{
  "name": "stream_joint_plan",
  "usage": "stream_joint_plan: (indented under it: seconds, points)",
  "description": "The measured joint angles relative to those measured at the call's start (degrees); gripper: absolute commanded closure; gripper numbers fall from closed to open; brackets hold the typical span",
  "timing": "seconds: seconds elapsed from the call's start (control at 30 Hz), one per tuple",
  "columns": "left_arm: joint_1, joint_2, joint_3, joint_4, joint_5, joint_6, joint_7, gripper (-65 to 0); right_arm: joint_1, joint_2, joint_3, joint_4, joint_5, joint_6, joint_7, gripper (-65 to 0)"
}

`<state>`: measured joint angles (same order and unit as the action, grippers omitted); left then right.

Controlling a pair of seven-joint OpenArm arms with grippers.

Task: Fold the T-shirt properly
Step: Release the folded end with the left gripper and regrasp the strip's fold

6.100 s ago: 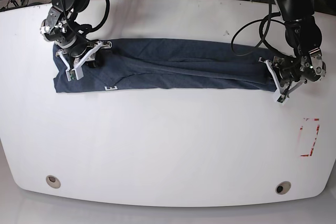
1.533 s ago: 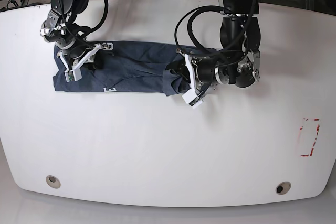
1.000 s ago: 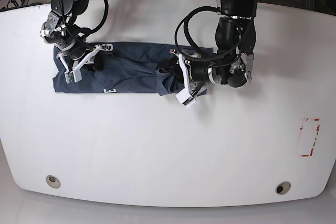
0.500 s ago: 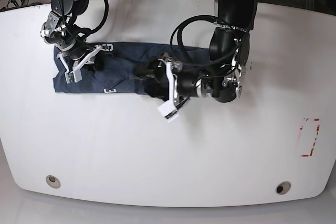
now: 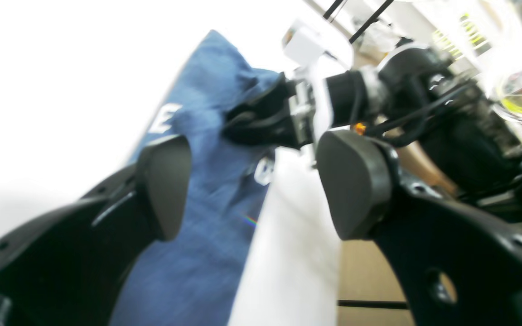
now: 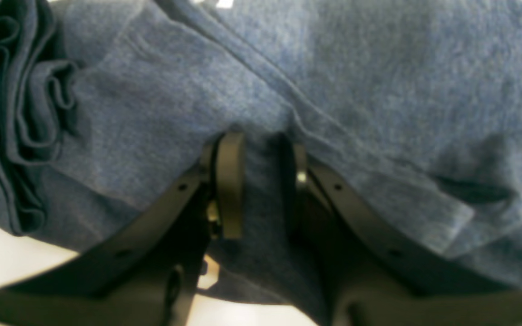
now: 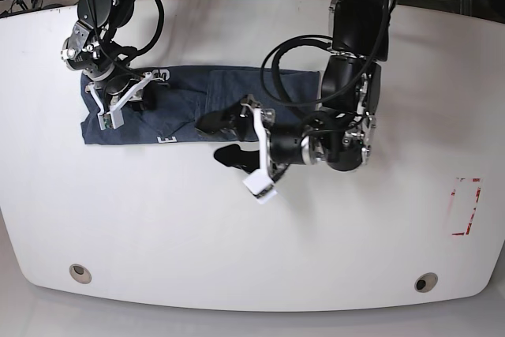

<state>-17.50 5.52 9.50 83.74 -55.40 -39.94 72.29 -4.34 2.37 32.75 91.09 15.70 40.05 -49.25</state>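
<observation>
The dark blue T-shirt (image 7: 185,100) lies as a folded band at the back of the white table (image 7: 252,234), with its right part doubled over to the left. My left gripper (image 7: 218,138) hovers open at the band's front edge, near the middle. In the left wrist view its pads (image 5: 351,181) stand wide apart with nothing between them, and the T-shirt (image 5: 206,190) with white letters lies beyond. My right gripper (image 7: 130,99) is at the band's left end. In the right wrist view it (image 6: 261,181) is slightly open and empty above the T-shirt (image 6: 379,81).
A red-marked rectangle (image 7: 465,207) sits near the table's right edge. Two round holes (image 7: 79,272) (image 7: 426,282) lie near the front edge. Cables and dark equipment run along the back edge behind both arms.
My left arm carried the shirt's right end leftward over the band, then let go, opened, and drew toward the front. The right gripper stayed slightly open at the left end.
</observation>
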Motion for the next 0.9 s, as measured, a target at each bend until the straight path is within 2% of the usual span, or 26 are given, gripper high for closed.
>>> stream_joint_plan:
  seconds: [0.07,0.13,0.3,0.43,0.6,0.67,0.87,0.9]
  points:
    - [0.1,-1.9,-0.7,0.0,0.0,0.0,-1.9,-42.8,0.0,-0.2,0.0,0.0,0.0,0.0,0.0,-14.0]
    - [0.1,-4.8,-1.1,-0.1,0.0,0.0,-3.1,-37.1,0.0,-0.1,0.0,0.0,0.0,0.0,-0.1,-14.1]
    - [2.9,-9.7,-2.0,-0.8,-0.2,0.2,-9.0,-16.7,0.5,-0.2,-0.1,2.2,0.0,-0.2,-2.5,-14.3]
    - [6.4,-11.2,-2.0,-3.3,0.0,0.2,-9.6,-3.1,0.6,-0.3,-0.1,6.2,0.2,-0.2,-5.6,-14.6]
    - [7.4,-10.9,-1.8,-7.9,0.8,0.2,-8.9,-0.8,1.4,-0.8,0.3,11.9,0.2,-0.2,-10.8,-17.8]
    - [7.0,-10.8,-1.9,-8.9,-0.1,0.2,-9.2,-0.8,2.1,-1.4,0.7,13.5,1.4,-0.2,-12.2,-23.8]
    - [6.7,-10.8,-2.2,-15.3,-0.1,0.2,-11.6,-0.8,4.6,-1.8,1.4,15.0,7.2,0.1,-17.0,-52.3]
    - [7.0,-11.0,-2.1,-16.1,0.0,0.2,-12.2,-0.8,5.0,-1.7,2.6,15.0,8.2,0.1,-17.7,-55.2]
